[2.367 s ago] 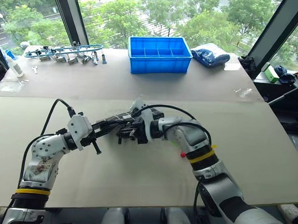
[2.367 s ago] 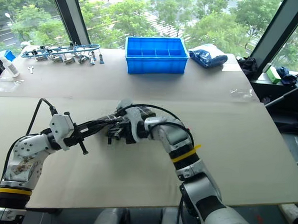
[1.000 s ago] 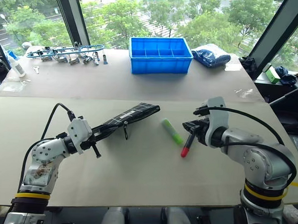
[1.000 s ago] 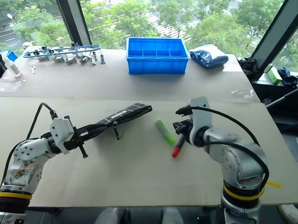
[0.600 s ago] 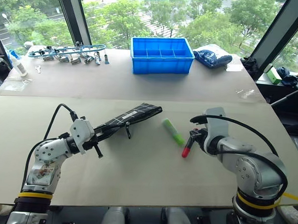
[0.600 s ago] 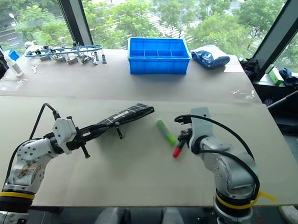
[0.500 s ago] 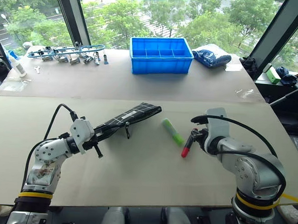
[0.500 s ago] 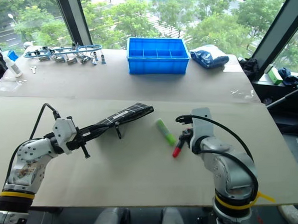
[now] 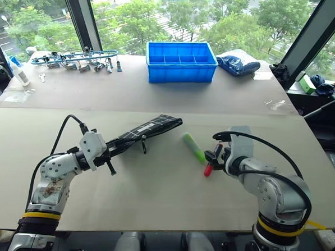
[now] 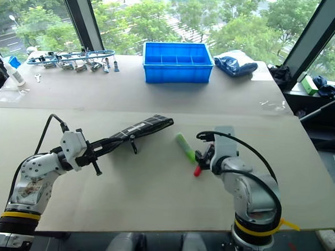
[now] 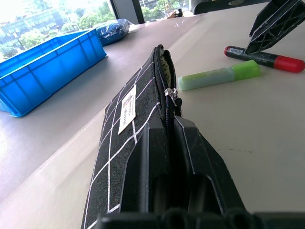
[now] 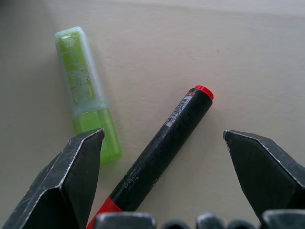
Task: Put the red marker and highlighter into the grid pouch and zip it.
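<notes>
Red marker (image 12: 157,164) lies on the table beside the highlighter (image 12: 88,93), between the wide-apart fingers of the right gripper (image 12: 164,181). Left gripper (image 11: 171,157) pinches the grid pouch (image 11: 128,143).

A pale beige counter (image 9: 151,214) stands before tall windows with dark frames (image 9: 78,11). Daylight shows green trees (image 9: 229,16) outside and, perhaps, a street below.
</notes>
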Controlling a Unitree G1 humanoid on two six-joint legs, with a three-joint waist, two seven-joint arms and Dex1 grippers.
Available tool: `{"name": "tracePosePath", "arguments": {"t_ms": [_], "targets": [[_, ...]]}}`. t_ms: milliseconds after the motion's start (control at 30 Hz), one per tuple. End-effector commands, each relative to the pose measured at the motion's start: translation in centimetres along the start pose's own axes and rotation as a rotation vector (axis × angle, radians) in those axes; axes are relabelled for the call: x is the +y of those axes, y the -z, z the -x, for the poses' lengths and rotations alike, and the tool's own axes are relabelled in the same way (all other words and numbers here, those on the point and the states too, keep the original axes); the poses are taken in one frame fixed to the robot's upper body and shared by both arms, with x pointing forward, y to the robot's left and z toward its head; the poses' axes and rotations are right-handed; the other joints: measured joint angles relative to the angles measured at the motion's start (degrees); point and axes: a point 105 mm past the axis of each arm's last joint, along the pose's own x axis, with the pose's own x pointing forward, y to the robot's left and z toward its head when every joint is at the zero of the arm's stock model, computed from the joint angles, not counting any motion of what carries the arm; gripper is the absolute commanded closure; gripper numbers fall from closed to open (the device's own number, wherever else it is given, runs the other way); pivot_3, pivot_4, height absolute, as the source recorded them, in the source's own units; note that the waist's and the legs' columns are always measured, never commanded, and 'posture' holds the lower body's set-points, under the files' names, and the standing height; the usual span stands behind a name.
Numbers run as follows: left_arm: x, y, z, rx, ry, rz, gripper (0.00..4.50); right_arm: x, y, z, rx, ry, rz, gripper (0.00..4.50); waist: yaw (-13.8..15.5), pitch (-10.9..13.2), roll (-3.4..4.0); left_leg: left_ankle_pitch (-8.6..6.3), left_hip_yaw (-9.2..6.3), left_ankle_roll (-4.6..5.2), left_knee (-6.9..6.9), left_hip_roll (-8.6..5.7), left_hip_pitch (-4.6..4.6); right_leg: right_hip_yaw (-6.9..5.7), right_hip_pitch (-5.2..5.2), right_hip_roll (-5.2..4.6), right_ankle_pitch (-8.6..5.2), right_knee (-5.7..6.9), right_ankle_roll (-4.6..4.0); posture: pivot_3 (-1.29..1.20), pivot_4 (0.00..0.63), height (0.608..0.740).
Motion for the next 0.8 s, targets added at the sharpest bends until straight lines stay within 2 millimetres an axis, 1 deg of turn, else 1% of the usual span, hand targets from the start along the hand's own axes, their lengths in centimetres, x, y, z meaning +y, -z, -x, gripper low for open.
{"name": "tracePosePath", "arguments": {"t_ms": [33,200,400,567,733,800], "targets": [[0.1,-0.6,-0.1,-0.023,0.0,-0.026,4.5,-0.3,-1.0,0.0,-0.042,0.038,-0.018,0.02,-0.02,0.0,0.0,0.0,0.0,0.0,0.0,0.0,0.0,0.0,0.0,0.0,0.0,0.0,0.0,0.0,0.15,0.74],[0.1,-0.6,0.1,-0.021,-0.006,-0.025,4.5,-0.8,-0.4,-0.6,-0.03,0.091,-0.037,0.02,-0.02,0.0,0.0,0.0,0.01,0.0,0.0,0.0,-0.01,0.0,0.0,-0.01,0.0,0.0,0.0,0.0,0.15,0.74],[0.0,-0.7,0.1,-0.021,-0.009,-0.024,4.5,-1.8,0.1,-1.8,-0.027,0.168,-0.047,0.02,-0.1,0.0,0.0,0.0,0.02,0.0,0.0,-0.01,-0.01,0.0,0.0,-0.01,0.0,-0.01,0.0,0.0,0.15,0.74],[0.0,-0.8,0.3,-0.02,-0.014,-0.026,4.5,-1.5,0.4,-2.1,-0.027,0.168,-0.051,0.02,-0.14,0.0,0.0,0.0,0.01,0.0,0.0,0.0,0.0,0.01,-0.01,-0.01,0.0,0.0,0.0,0.0,0.15,0.74],[0.3,-0.8,0.3,-0.017,-0.02,-0.028,4.5,-1.0,1.1,-2.1,-0.005,0.138,-0.06,0.02,-0.15,0.0,0.0,0.0,0.01,0.0,0.0,0.0,0.0,0.01,0.0,-0.01,0.0,0.0,0.0,0.0,0.15,0.74],[0.4,-0.9,0.3,-0.018,-0.022,-0.028,4.5,-1.0,1.2,-2.0,-0.004,0.139,-0.063,0.53,-0.16,0.0,0.0,0.0,0.01,0.0,0.0,0.0,0.01,0.01,0.0,-0.01,0.0,0.0,0.0,0.0,0.15,0.74]]}}
